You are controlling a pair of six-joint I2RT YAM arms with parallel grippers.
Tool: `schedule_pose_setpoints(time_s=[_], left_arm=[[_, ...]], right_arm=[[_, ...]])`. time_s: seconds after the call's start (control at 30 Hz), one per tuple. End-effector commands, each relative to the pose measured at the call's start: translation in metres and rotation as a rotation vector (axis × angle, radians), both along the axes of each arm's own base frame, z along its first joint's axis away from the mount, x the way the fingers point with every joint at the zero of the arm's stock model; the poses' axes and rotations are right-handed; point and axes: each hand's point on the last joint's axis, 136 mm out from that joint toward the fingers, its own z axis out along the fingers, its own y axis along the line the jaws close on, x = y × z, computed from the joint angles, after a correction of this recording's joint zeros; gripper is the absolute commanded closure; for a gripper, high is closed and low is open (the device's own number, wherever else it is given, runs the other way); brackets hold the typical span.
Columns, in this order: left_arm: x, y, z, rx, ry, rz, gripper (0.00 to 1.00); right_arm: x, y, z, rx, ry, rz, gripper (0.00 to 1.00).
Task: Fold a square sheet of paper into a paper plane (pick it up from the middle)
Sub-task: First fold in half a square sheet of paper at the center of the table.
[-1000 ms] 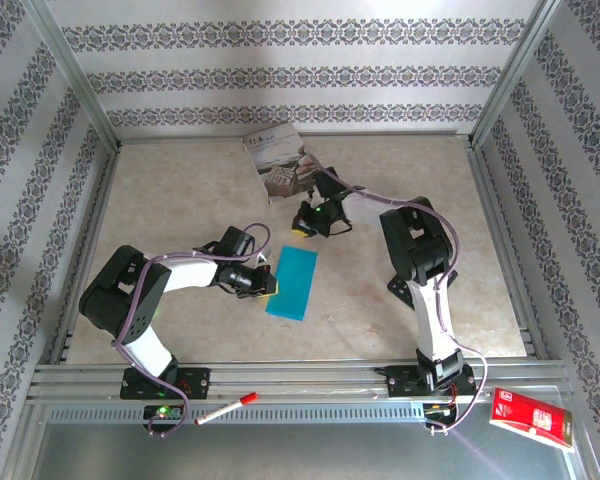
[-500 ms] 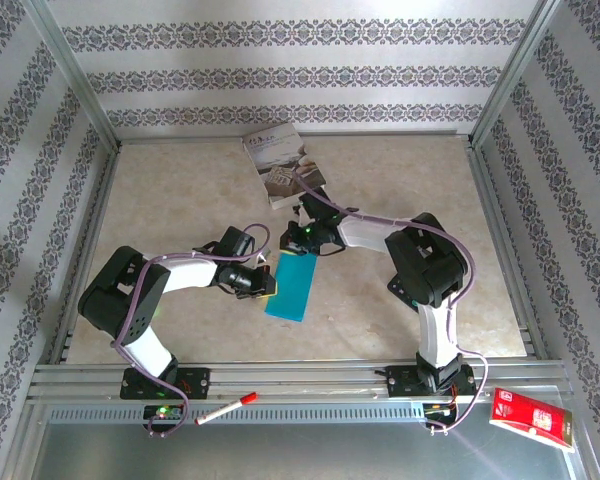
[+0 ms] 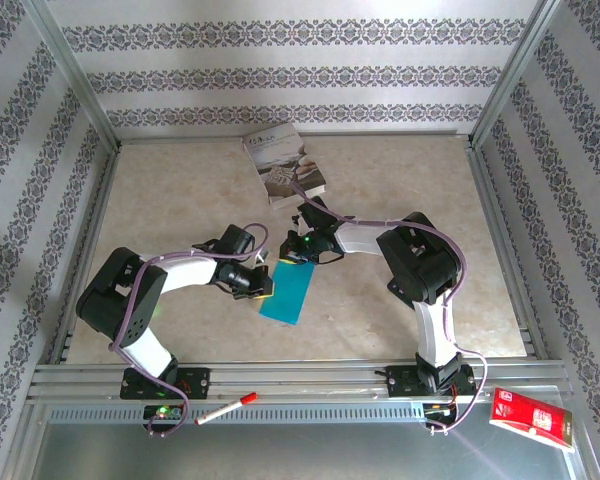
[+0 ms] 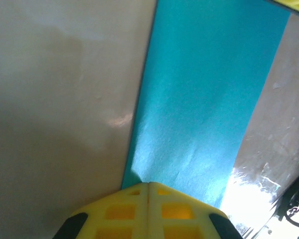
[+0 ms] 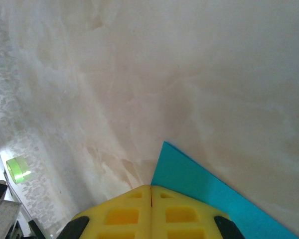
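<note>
Overhead view of 2 robot arms on a pale marble-look table [image 3: 180, 200]. Nearest, at 7 o'clock on the front rail, lies a red pen [image 3: 227, 408].

At the table's centre lies the square sheet of paper [image 3: 288, 295], teal-blue, folded into 1 long flat strip that runs roughly from 6 to 12 o'clock.

The left gripper [image 4: 148, 185] sits at the strip's 9 o'clock side. Its yellow fingers are closed tight together with nothing between them, the tips resting on the paper's edge.

The right gripper [image 5: 150, 188] sits at the strip's 12 o'clock end, fingers likewise closed and empty, the tips at a far corner.

Farthest, at 12 o'clock, a grey-white printed book [image 3: 285, 165] lies well apart.

The step appears to be flattening or creasing the fold. To do it well, 1 gripper should probably pin the strip while the other slides along the fold with light, even pressure, since thin paper may skid or buckle.
</note>
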Motion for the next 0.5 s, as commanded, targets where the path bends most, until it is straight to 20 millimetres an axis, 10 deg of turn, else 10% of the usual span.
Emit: schedule_pose_setpoints(time_s=[0.0, 0.2, 0.47], left_arm=[[-0.009, 0.007, 0.015, 0.033, 0.057, 0.022, 0.92], [0.025, -0.02, 0.062, -0.12, -0.043, 0.057, 0.85], [0.062, -0.025, 0.044, -0.146, -0.038, 0.09, 1.0]], right_arm=[[-0.007, -0.023, -0.039, -0.101, 0.04, -0.003, 1.0], [-0.011, -0.03, -0.047, -0.124, 0.048, 0.01, 1.0], [-0.012, -0.031, -0.047, -0.12, 0.046, -0.001, 1.0]])
